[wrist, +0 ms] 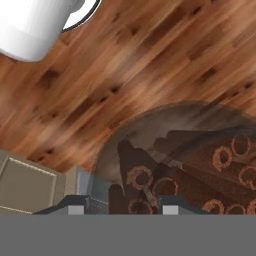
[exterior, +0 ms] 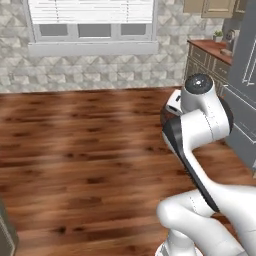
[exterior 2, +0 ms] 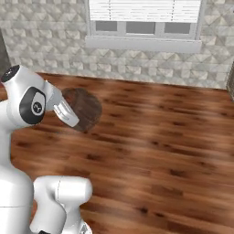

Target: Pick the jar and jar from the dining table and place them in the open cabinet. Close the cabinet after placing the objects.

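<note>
Your pincer (wrist: 118, 209) sits clamped on the jar (wrist: 190, 165) of brown sticks, carried high over the wooden floor (exterior: 75, 150), presumably bound for the cabinet.

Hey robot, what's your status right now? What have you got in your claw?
Gripper shut on jar of brown sticks. Jar carried above wood floor, seen beside arm. Nothing in the way; cabinets off to the right.
</note>
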You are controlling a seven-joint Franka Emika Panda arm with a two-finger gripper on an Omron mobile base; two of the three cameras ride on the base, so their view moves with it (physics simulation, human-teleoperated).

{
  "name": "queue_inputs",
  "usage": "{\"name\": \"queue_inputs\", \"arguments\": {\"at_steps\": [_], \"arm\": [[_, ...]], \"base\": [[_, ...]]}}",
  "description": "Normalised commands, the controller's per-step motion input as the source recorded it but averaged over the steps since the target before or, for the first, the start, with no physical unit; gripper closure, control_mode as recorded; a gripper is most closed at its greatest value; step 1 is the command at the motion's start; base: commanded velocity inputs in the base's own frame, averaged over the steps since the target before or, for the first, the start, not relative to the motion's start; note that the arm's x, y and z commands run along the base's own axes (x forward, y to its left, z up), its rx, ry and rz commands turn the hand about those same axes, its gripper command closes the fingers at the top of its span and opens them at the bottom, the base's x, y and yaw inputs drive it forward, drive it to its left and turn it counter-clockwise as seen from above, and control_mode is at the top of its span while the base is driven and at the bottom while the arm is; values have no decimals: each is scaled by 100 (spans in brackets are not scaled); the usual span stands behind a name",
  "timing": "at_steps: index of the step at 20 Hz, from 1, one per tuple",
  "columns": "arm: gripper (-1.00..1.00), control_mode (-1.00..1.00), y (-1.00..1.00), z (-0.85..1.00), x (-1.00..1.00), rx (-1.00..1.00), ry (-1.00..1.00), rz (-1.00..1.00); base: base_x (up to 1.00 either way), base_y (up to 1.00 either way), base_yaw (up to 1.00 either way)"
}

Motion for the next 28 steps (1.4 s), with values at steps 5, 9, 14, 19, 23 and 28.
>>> {"name": "queue_inputs", "arguments": {"at_steps": [5, 9, 14, 19, 23, 28], "arm": [[100, 100, 0, 0, 0, 0, 0, 0], [100, 100, 0, 0, 0, 0, 0, 0], [100, 100, 0, 0, 0, 0, 0, 0], [100, 100, 0, 0, 0, 0, 0, 0], [100, 100, 0, 0, 0, 0, 0, 0], [100, 100, 0, 0, 0, 0, 0, 0]], "base": [[92, -52, -22], [91, -46, -23], [92, -30, -26], [95, -22, -28], [100, -7, -31], [100, -4, -31]]}}
